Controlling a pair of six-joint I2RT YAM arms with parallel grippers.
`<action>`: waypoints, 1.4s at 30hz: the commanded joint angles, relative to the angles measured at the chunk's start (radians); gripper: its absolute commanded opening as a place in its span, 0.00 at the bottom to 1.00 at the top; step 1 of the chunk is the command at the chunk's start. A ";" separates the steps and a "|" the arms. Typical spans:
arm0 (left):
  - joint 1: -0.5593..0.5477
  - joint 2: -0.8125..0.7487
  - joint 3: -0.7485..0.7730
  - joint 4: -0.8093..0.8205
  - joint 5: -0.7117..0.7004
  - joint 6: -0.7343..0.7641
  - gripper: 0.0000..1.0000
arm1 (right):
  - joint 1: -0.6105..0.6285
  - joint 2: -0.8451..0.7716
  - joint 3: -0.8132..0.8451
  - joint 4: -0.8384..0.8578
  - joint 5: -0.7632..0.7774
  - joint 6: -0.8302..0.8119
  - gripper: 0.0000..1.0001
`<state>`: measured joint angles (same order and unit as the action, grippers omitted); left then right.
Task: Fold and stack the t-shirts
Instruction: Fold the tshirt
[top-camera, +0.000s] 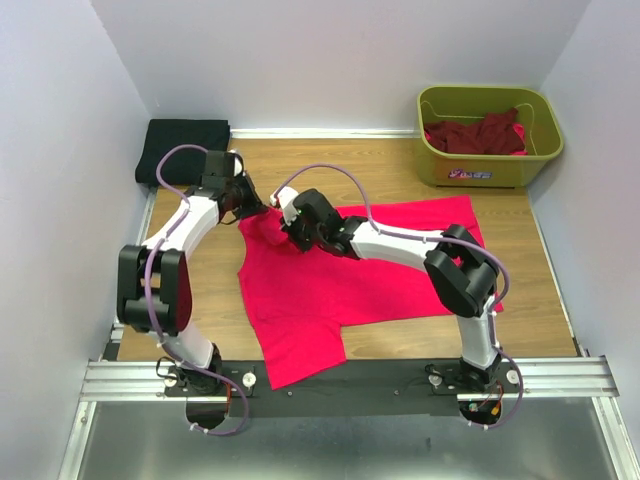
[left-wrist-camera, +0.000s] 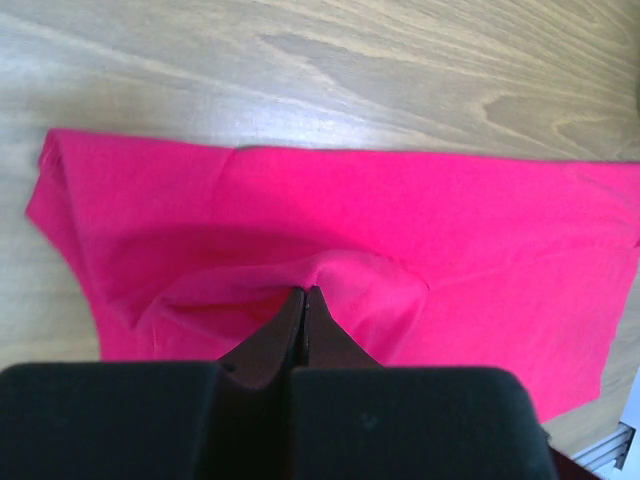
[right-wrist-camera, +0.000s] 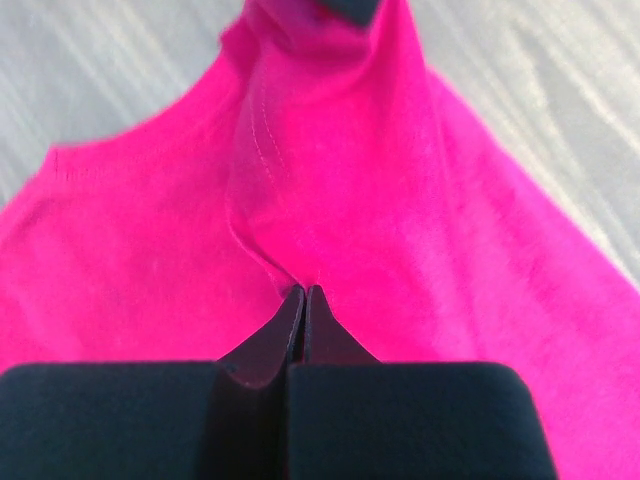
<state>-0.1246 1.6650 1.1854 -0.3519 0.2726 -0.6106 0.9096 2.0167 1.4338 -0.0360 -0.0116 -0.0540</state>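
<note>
We are starting the first fold of the pink-red t-shirt (top-camera: 330, 290), spread on the table (top-camera: 400, 170) under both arms. The left gripper (left-wrist-camera: 305, 292) and the right gripper (right-wrist-camera: 305, 292), side by side, each have jaws clamped on a raised pinch of its cloth. The next move, we judge, calls for lifting together and carrying that edge across without slipping.

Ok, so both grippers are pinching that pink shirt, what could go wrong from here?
The left gripper and right gripper each pinch only a thin ridge of the pink-red t-shirt at their tips, so the cloth may slip out on a pull.
The two grips sit close together, so the shirt may bunch rather than fold flat.
Its near end lies over the black rail and could snag there.
</note>
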 joint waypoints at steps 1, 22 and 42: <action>0.006 -0.094 -0.055 -0.045 -0.032 -0.005 0.00 | 0.006 -0.045 -0.024 -0.099 -0.070 -0.056 0.01; 0.002 -0.324 -0.346 -0.076 -0.018 -0.028 0.00 | 0.003 -0.110 -0.027 -0.327 -0.137 -0.130 0.01; -0.030 -0.366 -0.475 -0.064 -0.015 -0.040 0.00 | 0.005 -0.084 -0.041 -0.439 -0.169 -0.173 0.01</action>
<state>-0.1429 1.3014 0.7300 -0.4263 0.2649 -0.6407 0.9096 1.9350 1.4002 -0.4168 -0.1589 -0.2070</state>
